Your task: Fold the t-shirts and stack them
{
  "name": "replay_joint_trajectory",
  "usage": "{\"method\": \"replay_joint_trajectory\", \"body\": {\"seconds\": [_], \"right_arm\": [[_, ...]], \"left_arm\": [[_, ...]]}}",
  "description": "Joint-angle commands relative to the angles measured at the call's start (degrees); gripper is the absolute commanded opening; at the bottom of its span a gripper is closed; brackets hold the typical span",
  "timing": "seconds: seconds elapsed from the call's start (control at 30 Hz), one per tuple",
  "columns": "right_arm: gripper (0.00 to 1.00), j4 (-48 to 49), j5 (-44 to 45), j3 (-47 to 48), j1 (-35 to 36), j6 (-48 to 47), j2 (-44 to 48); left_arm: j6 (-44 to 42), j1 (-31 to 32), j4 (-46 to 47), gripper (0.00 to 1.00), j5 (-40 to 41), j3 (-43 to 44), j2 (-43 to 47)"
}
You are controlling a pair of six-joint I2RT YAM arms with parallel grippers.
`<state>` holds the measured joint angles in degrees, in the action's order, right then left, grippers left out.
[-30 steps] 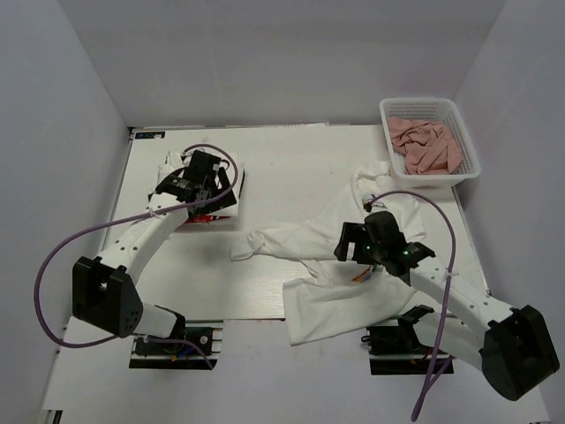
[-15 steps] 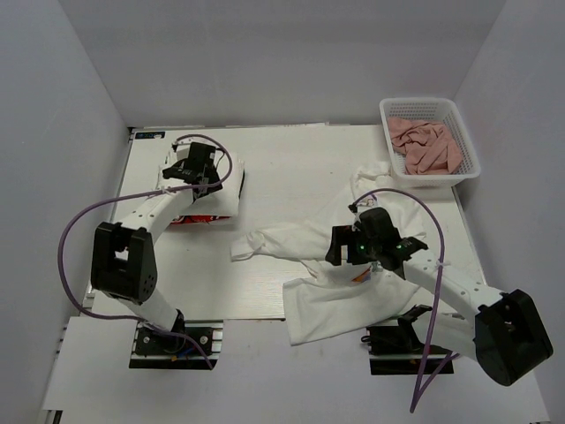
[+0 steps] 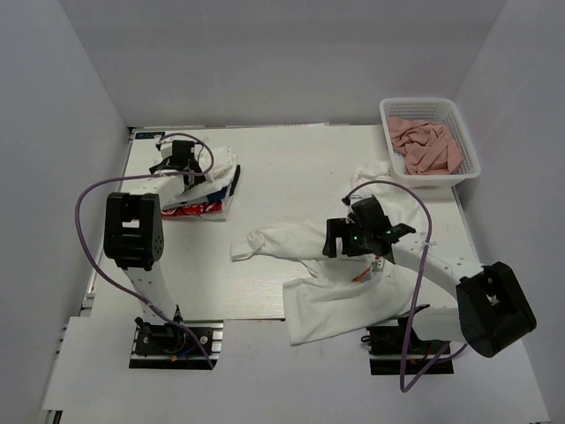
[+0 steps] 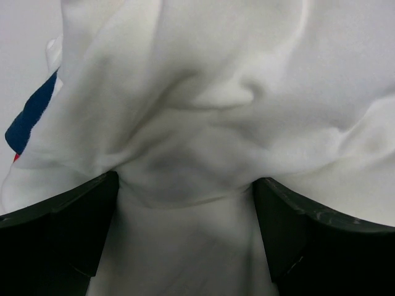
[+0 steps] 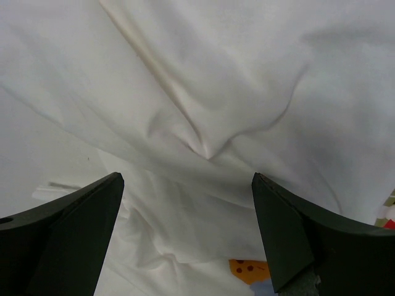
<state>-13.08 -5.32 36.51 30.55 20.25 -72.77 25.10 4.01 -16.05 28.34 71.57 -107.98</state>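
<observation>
A folded white t-shirt (image 3: 214, 179) with red and blue print at its edges lies at the far left of the table. My left gripper (image 3: 187, 168) is open at its left side; in the left wrist view its fingers (image 4: 62, 234) straddle bunched white cloth (image 4: 203, 111), with the left gripper (image 4: 185, 182) pressed close to it. A second white t-shirt (image 3: 331, 296) lies spread and rumpled at the right. My right gripper (image 3: 340, 240) hovers open over its middle; in the right wrist view, the right gripper (image 5: 186, 179) has the t-shirt (image 5: 216, 80) and an orange print patch (image 5: 250, 269) below it.
A white basket (image 3: 468, 146) holding salmon-pink cloths (image 3: 425, 146) stands at the far right corner. Grey walls close in the table on three sides. Purple cables loop off both arms.
The left arm has swung to the far left, carrying its gripper to the folded t-shirt's left edge. The right gripper has crept slightly left over the spread t-shirt.
</observation>
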Motion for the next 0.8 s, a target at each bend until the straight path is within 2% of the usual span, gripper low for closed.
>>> {"method": "replay_joint_trajectory", "body": {"seconds": [0.0, 0.13, 0.23, 0.33, 0.4, 0.53, 0.67, 0.77], "right_arm": [[0.9, 3.1, 0.8, 2.8, -0.7, -0.9, -1.4], [0.9, 3.3, 0.8, 5.4, -1.4, -0.7, -4.6], [0.9, 3.2, 0.5, 7.5, -1.8, -1.0, -7.3], [0.9, 2.7, 0.1, 10.2, -2.4, -1.5, -10.6], [0.9, 2.4, 0.2, 11.8, -2.7, -1.7, -11.7], [0.9, 2.1, -1.0, 14.5, -3.6, -1.9, -15.1], [0.9, 1.4, -2.6, 16.9, -4.1, -2.5, -18.8], [0.9, 0.5, -3.9, 18.5, -4.4, -2.8, -20.4]], "left_arm": [[-1.5, -3.9, 1.8, 0.99, -1.7, 3.2, -7.3], [-1.5, -7.3, -1.2, 0.99, -2.3, 12.0, -15.9], [-2.1, -10.0, -2.4, 0.99, -2.8, 23.4, -23.0], [-8.6, -11.3, -1.6, 0.99, -5.2, 30.9, -27.6], [-14.9, -11.3, 1.4, 0.99, -5.2, 33.4, -28.9], [-22.1, -11.8, 2.5, 0.99, -5.7, 42.0, -32.4], [-23.2, -12.4, -1.7, 0.99, -5.7, 51.5, -36.5], [-21.7, -12.4, -3.0, 0.99, -7.4, 52.5, -35.3]]}}
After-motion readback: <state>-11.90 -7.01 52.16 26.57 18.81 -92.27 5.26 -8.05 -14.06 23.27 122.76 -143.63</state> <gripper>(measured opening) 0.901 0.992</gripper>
